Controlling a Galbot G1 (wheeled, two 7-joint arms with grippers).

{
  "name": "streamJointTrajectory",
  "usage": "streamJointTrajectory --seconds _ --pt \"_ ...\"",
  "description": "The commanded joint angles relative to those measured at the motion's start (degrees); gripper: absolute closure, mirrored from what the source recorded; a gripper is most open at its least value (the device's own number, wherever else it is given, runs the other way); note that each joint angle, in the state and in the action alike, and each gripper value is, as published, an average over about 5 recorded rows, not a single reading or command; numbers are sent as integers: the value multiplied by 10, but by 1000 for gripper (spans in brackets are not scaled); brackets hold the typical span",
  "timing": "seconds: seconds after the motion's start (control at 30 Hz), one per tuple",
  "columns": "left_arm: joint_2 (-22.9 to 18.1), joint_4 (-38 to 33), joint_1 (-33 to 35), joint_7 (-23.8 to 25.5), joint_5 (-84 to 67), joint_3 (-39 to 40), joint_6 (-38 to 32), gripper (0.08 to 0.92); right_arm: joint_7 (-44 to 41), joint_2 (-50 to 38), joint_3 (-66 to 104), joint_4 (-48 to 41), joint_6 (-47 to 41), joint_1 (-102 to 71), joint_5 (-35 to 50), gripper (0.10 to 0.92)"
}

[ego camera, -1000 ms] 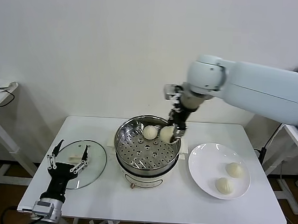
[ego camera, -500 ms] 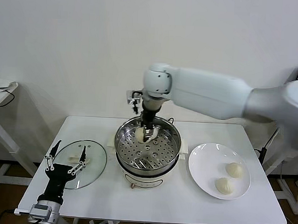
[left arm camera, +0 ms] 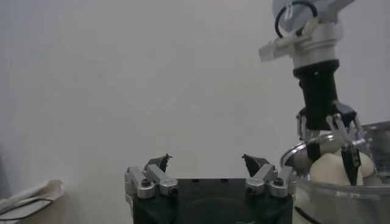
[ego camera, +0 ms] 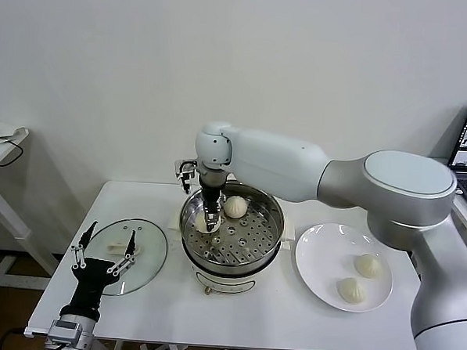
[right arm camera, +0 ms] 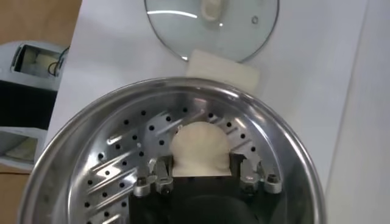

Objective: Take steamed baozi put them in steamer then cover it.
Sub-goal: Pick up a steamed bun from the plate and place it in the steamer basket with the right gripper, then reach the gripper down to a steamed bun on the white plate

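Head view: the right claw (ego camera: 208, 221) is opening around a steamed baozi (ego camera: 205, 223) low inside the steamer (ego camera: 269, 238), clear of the bun (ego camera: 235, 206) already there; release gently onto the tray. Two more (ego camera: 367, 265) wait on the plate (ego camera: 315, 265). Left wrist view: the left claw (left arm camera: 207, 163) hangs open and empty. Right wrist view: the glass cover (right arm camera: 244, 36) lies on the tabletop (right arm camera: 317, 91) beside the steamer.

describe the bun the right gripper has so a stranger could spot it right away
Find the shiny steamer at the table's centre. Two baozi are inside it; this baozi is on its left side, between the fingers of the right gripper. The other bun lies free near the back rim.
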Motion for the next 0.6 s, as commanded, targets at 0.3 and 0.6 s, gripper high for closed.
streamJointTrajectory --seconds 0.3,0.6 --pt "0 8 -1 0 0 0 1 177 -16 -61 19 52 11 33 3 205" --pt "-1 1 1 0 0 5 5 177 -87 -334 -21 235 74 171 34 203"
